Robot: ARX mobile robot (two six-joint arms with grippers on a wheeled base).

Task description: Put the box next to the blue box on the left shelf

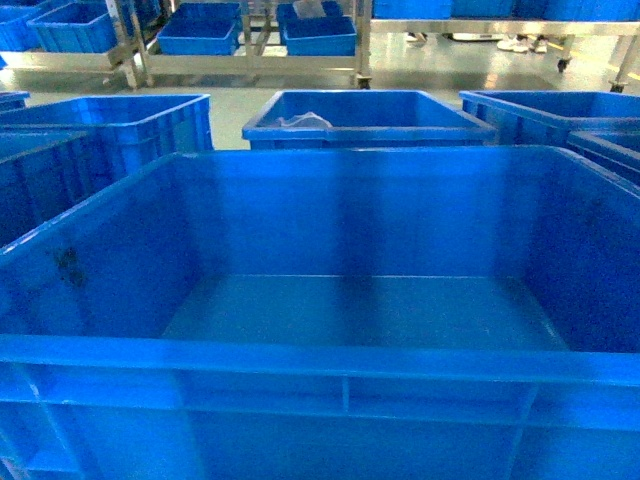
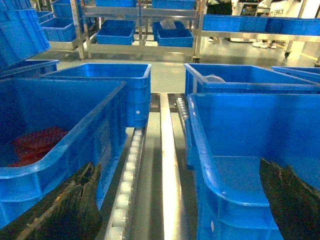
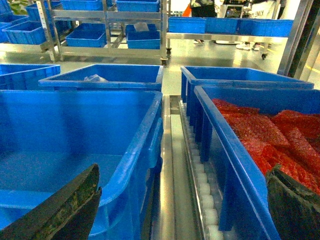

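Both grippers, left (image 2: 180,200) and right (image 3: 182,205), stand wide apart with nothing between their pads. Your box (image 1: 330,310) sits directly ahead, between them; the roller track (image 2: 127,175) runs just beside its left wall.

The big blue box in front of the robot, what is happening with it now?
The box sits empty right before the head camera, among other blue crates on roller rails. Each wrist view shows open gripper fingers, the left gripper and right gripper on either side of it. The neighbour crate holds red bags. The box is not lifted.
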